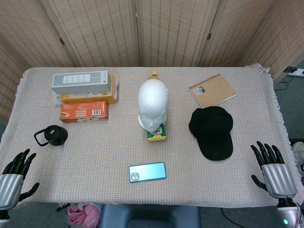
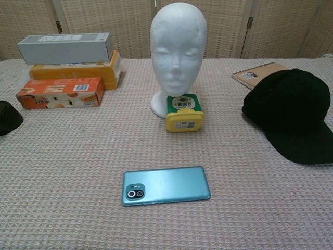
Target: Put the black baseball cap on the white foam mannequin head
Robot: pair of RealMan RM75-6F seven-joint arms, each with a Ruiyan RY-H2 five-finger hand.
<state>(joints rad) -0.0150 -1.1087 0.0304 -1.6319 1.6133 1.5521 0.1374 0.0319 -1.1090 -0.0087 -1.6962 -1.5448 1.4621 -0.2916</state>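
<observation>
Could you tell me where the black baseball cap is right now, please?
The black baseball cap lies flat on the table's right side in the head view, just in front of the spiral notebook and right of the white foam mannequin head, untouched by either hand.

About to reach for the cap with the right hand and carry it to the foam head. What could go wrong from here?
1. The cap lies flat with its back edge touching the notebook; a sloppy grasp may drag the notebook along.
2. The foam head stands on a small base, so pushing the cap on sideways could tip it.
3. A yellow-green box sits against that base, and the phone lies in front; a low approach by the right hand could knock them.
</observation>
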